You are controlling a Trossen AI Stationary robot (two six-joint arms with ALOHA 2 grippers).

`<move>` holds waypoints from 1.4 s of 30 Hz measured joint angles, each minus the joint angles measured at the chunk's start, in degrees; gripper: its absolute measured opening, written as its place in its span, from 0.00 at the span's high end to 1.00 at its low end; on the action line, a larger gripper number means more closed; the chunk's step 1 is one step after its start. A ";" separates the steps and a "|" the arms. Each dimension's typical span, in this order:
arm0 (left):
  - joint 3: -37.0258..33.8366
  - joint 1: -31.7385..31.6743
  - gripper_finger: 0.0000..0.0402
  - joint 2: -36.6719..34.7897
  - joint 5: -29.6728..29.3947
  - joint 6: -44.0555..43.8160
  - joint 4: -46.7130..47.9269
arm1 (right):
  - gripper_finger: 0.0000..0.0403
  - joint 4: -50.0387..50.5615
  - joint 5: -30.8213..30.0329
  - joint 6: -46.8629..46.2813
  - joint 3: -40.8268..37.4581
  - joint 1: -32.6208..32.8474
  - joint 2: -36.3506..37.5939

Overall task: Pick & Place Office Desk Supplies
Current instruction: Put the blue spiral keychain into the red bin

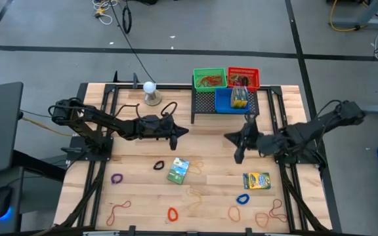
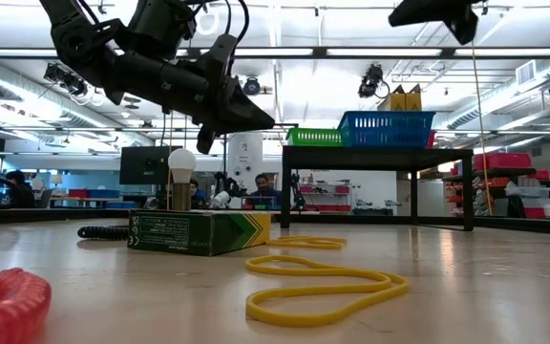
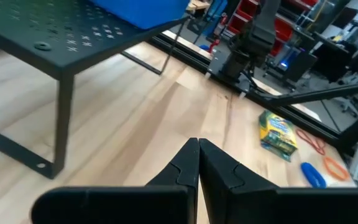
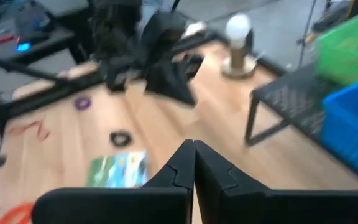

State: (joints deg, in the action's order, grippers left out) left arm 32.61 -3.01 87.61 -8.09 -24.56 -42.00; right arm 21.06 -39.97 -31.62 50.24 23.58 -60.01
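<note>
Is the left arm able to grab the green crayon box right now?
Probably yes. The left gripper hangs shut above bare wood, and the green crayon box lies flat just beyond it with nothing between. A black loop sits beside the box, clear of it.

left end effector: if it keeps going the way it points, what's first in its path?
Probably the bare table top: the shut left end effector points across and slightly down at it. Depth is unclear.
</note>
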 joint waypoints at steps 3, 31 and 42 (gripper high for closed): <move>-0.01 0.00 0.97 0.00 -1.01 0.18 0.18 | 0.98 2.11 2.06 -3.92 0.02 1.93 -2.12; -0.01 0.02 0.97 0.24 -1.10 1.68 0.70 | 0.71 13.07 37.71 -12.45 0.04 15.70 -25.61; 0.00 0.02 0.97 0.24 -1.10 1.66 0.72 | 0.66 12.19 41.69 -8.07 0.04 18.63 -32.99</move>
State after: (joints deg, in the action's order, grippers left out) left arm 32.60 -2.98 87.85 -9.19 -22.90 -41.28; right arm 33.25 1.71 -39.69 50.28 42.21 -93.00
